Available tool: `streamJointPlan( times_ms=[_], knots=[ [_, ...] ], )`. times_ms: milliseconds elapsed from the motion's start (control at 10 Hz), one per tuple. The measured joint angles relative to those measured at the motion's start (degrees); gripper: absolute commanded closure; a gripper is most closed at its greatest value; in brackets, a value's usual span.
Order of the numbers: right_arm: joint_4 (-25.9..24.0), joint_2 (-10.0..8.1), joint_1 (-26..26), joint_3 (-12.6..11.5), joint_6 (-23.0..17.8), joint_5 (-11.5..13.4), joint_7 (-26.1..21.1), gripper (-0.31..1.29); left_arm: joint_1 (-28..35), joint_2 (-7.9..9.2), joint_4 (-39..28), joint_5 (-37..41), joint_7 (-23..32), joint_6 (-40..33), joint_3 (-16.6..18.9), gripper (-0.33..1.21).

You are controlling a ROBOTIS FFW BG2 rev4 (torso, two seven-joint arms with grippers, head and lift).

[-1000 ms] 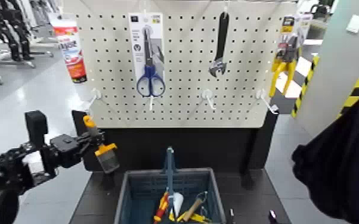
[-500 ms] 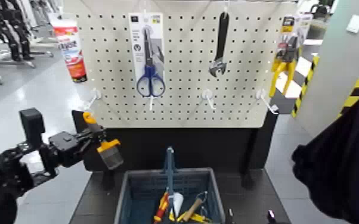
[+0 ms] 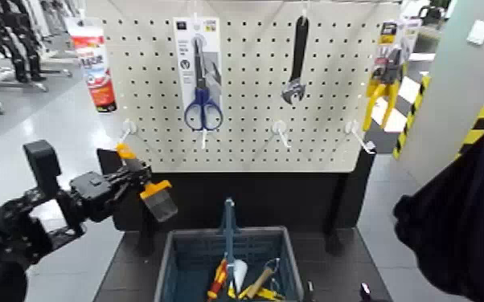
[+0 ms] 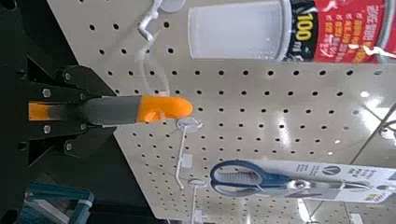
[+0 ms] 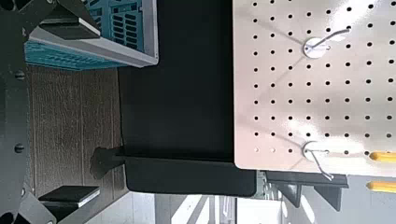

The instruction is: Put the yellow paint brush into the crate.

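My left gripper (image 3: pixel 129 178) is shut on the grey handle of the yellow paint brush (image 3: pixel 155 193) and holds it in the air, left of and above the crate (image 3: pixel 182 255). The brush is tilted, with its orange tip up and its yellow ferrule and grey bristles down toward the crate. In the left wrist view the left gripper (image 4: pixel 58 112) clamps the handle, and the orange tip (image 4: pixel 166 109) points at the pegboard. The crate's tall blue handle (image 3: pixel 228 225) stands in its middle. My right gripper (image 5: pixel 19 112) is open and empty, off the crate (image 5: pixel 93 42).
The pegboard (image 3: pixel 245 144) behind the crate carries blue scissors (image 3: pixel 203 96), a black wrench (image 3: pixel 296 64), yellow pliers (image 3: pixel 383 84), a red tube (image 3: pixel 95 64) and bare hooks (image 3: pixel 277 128). A screwdriver (image 3: pixel 218 279) and other tools lie in the crate. A dark blue mass (image 3: pixel 454 225) fills the right.
My left gripper has carried the brush to the right, toward the crate, and the bristle end now hangs higher and nearer the crate's left rim.
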Motion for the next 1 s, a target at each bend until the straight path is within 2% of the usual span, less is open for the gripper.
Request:
streamJointPlan(
  times_ms=[700,1000],
  knots=[
    [0.21,0.05,0.02,0.03,-0.58,-0.35,-0.06,0.13,2.24,-2.19,-3.10,9.13,0.90,2.26,-2.91,1.19],
    [0.47,-0.01,0.00,0.01,-1.21,-0.81,-0.01,0.13,4.43,-2.87,-3.05,10.74,1.25,4.26,-2.95,1.19]
  ],
)
